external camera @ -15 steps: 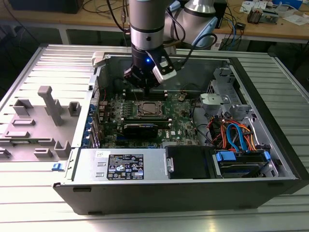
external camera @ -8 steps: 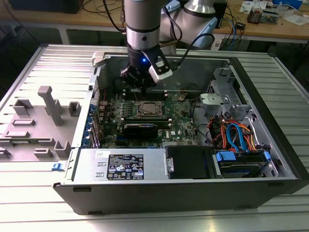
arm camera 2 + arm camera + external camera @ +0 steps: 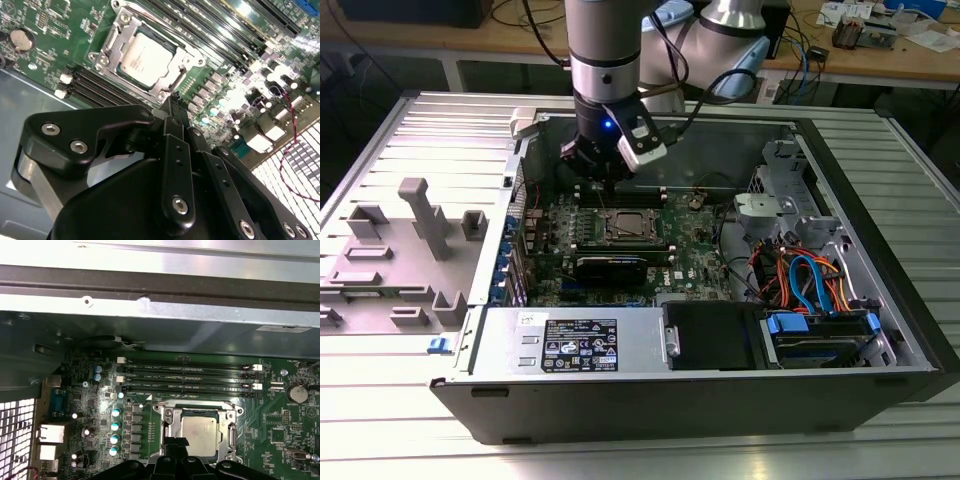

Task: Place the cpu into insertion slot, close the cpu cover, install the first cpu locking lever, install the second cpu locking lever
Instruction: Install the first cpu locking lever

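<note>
End effector (image 3: 173, 100) first: fingers pressed together, nothing between them that I can see, tips low over the motherboard (image 3: 45, 30). Just ahead of the tips, the cpu (image 3: 142, 57) sits flat in its socket (image 3: 192, 61), dull silver top showing. The cpu cover (image 3: 111, 44) lies down around it, framing the chip through its cut-out. Whether either locking lever is latched, I cannot tell. My read: we're on lever work, so I want contact on the thin metal only, tips well off the chip top, and a steady push along the lever's arc with no sideways scrape across the board. Beyond the socket from the end effector come the memory slots (image 3: 187, 375), then the case wall (image 3: 150, 335).
</note>
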Controlling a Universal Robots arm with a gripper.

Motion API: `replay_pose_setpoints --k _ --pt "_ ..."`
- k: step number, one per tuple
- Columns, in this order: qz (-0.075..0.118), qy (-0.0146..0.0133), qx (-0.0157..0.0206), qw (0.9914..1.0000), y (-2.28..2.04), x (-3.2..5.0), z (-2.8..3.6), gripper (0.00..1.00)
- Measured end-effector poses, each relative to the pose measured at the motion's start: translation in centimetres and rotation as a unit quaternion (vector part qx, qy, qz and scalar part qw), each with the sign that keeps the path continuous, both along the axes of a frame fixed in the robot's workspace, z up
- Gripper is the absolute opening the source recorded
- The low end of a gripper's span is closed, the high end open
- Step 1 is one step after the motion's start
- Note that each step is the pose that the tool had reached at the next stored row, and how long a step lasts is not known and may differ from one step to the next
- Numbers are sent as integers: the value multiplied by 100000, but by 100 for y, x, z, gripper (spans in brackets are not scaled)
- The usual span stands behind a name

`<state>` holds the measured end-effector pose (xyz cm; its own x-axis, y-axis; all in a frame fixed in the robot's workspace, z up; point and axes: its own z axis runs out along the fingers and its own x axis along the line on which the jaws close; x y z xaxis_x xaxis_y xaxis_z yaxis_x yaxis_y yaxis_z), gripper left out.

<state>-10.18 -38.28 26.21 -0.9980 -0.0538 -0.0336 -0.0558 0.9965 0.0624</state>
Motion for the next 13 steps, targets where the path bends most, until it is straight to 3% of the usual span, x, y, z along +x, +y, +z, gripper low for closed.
replay_pose_setpoints --k 5,13 --pt "0 -71 0 100000 0 -144 -2 11" --pt "10 -75 -1 100000 3 -228 -3 11"
